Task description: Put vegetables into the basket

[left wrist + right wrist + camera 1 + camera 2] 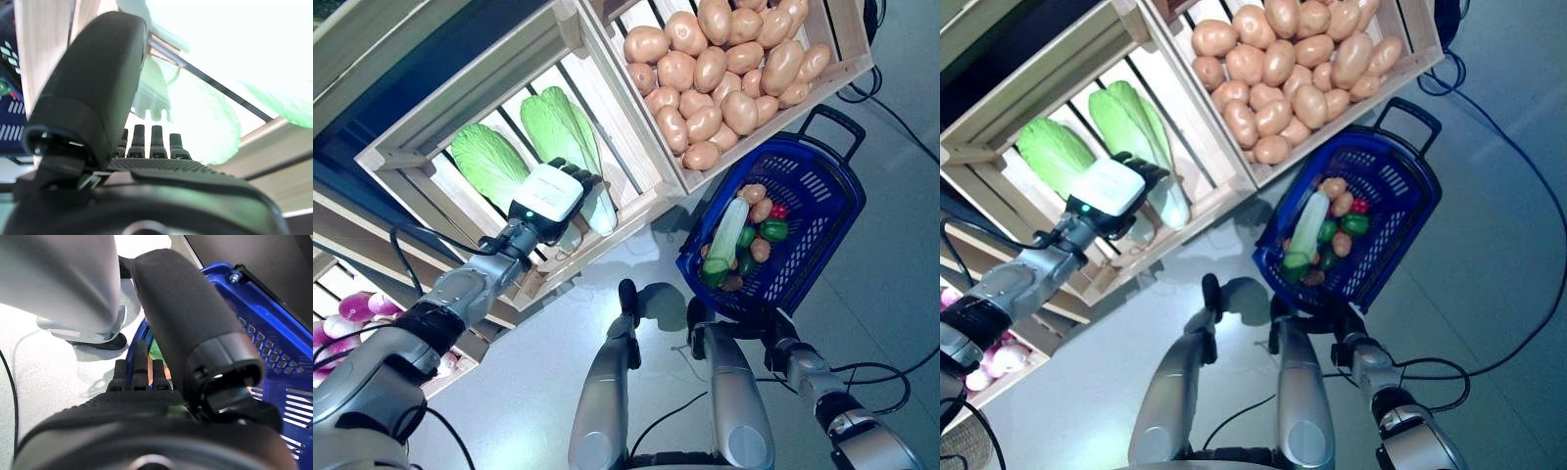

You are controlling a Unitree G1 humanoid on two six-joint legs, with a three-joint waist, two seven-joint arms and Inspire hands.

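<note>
My left hand (548,196) reaches into a wooden crate (431,132) on the stand. Its straight fingers rest at a pale green leafy cabbage (563,127), which also shows past the fingers (156,142) in the left wrist view (205,117); the hand is open. The blue basket (827,191) stands on the floor to the right of the stand. In it lie a long pale green vegetable (728,235), brown potatoes, green peppers (773,231) and a small red vegetable. My right hand (771,328) is open, with straight fingers just beside the basket's near rim (274,347).
The wooden stand's second crate (847,73) sits just above the basket, with the basket's black handle (837,119) close under its corner. A lower shelf (352,308) juts out at the left. Grey floor (891,294) spreads to the right of the basket.
</note>
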